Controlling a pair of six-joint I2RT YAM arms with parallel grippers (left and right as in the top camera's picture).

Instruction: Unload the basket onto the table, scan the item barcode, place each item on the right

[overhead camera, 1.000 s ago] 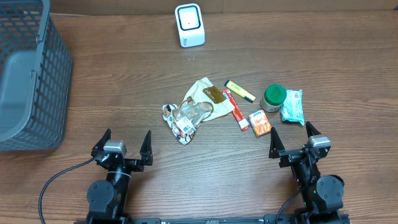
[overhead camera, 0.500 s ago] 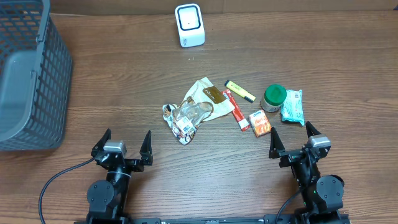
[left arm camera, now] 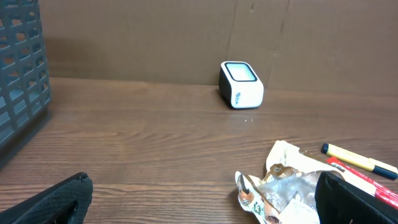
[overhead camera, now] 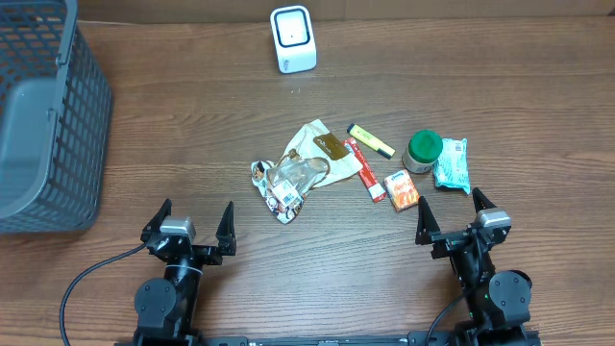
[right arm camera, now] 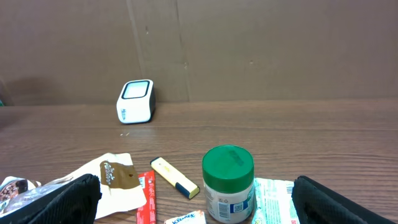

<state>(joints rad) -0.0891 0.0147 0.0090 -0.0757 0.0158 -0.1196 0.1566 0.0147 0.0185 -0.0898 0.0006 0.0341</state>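
Observation:
A white barcode scanner (overhead camera: 293, 38) (left arm camera: 241, 84) (right arm camera: 135, 101) stands at the table's far edge. Mid-table lie several items: a crumpled clear wrapper (overhead camera: 288, 180) (left arm camera: 283, 190), a cream and brown pouch (overhead camera: 317, 146) (right arm camera: 112, 177), a red stick pack (overhead camera: 364, 169), a yellow highlighter (overhead camera: 371, 140) (right arm camera: 176, 178), a green-lidded jar (overhead camera: 424, 151) (right arm camera: 227, 183), an orange tissue pack (overhead camera: 402, 189) and a teal packet (overhead camera: 451, 164). My left gripper (overhead camera: 192, 227) (left arm camera: 199, 208) stands open near the front edge, left of the items. My right gripper (overhead camera: 453, 215) (right arm camera: 196, 205) stands open just in front of the jar. Neither holds anything.
A large grey mesh basket (overhead camera: 43, 115) (left arm camera: 18, 81) takes up the far left of the table. A brown cardboard wall (right arm camera: 249, 43) rises behind the scanner. Bare wood lies between the scanner and the items.

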